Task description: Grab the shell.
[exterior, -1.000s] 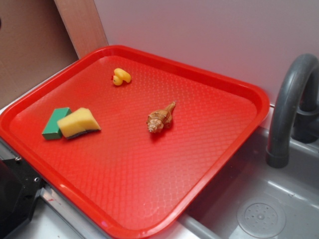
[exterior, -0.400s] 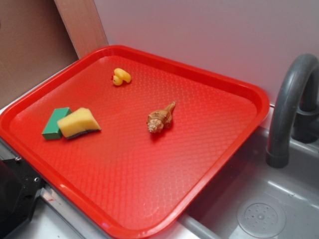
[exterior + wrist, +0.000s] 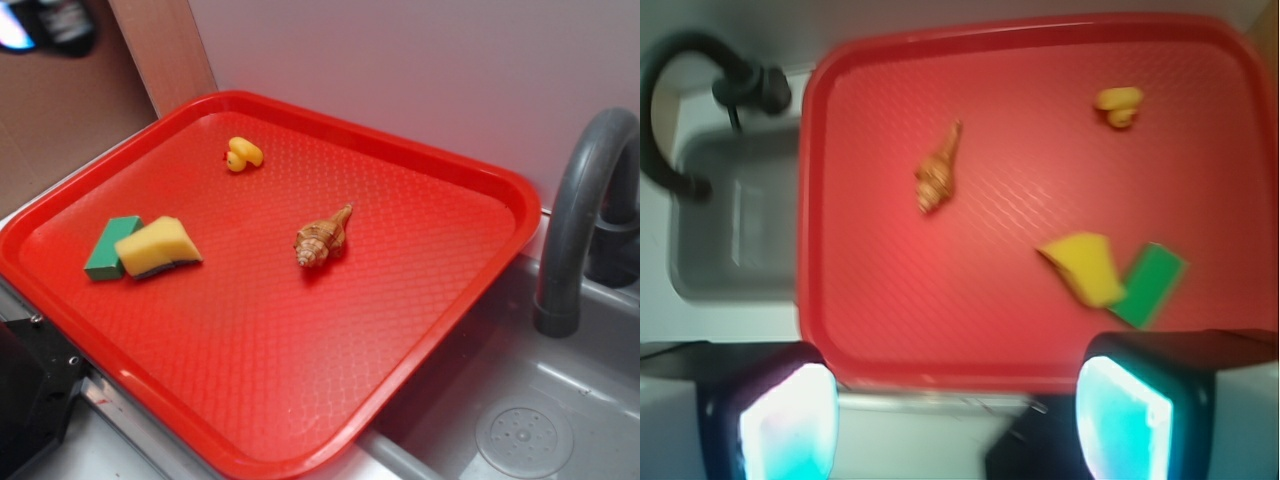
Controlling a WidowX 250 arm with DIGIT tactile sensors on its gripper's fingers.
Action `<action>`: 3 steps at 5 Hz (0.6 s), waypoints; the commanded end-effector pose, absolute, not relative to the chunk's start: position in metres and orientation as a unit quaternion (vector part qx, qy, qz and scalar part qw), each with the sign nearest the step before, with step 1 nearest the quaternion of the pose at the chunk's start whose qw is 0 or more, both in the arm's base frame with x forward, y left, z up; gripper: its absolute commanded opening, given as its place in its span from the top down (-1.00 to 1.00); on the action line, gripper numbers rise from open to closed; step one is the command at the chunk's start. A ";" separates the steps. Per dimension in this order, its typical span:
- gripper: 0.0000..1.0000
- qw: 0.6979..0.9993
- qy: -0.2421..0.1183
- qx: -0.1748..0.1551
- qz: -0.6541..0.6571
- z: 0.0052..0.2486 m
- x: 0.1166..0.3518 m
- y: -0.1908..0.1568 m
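The tan-brown spiral shell [image 3: 322,238] lies on its side near the middle of the red tray [image 3: 440,160], pointed tip toward the back right. From the wrist camera the shell [image 3: 938,172] shows high above the tray's left half, far ahead of my gripper [image 3: 955,420]. The two pale pads [image 3: 790,425] stand wide apart at the bottom of that view, over the tray's near rim, with nothing between them. In the exterior view only a blurred dark part of the arm [image 3: 50,25] shows in the top left corner.
A yellow rubber duck [image 3: 243,153] sits at the tray's back. A yellow-green sponge [image 3: 145,248] lies at its left. A grey sink [image 3: 520,410] with a curved grey faucet [image 3: 580,200] is to the right. A white wall stands behind.
A blurred part of the arm has come into the top left corner of the exterior view. The shell, duck and sponge have not moved.
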State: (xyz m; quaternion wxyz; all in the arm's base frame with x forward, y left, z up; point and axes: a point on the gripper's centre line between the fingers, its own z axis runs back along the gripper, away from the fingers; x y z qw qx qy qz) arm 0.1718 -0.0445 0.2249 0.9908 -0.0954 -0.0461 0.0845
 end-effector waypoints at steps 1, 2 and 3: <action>-1.00 0.985 -0.051 -0.091 0.140 0.197 0.217 -0.063; -1.00 0.987 -0.041 -0.068 0.142 0.157 0.232 -0.077; -1.00 0.986 -0.035 -0.045 0.154 0.123 0.246 -0.086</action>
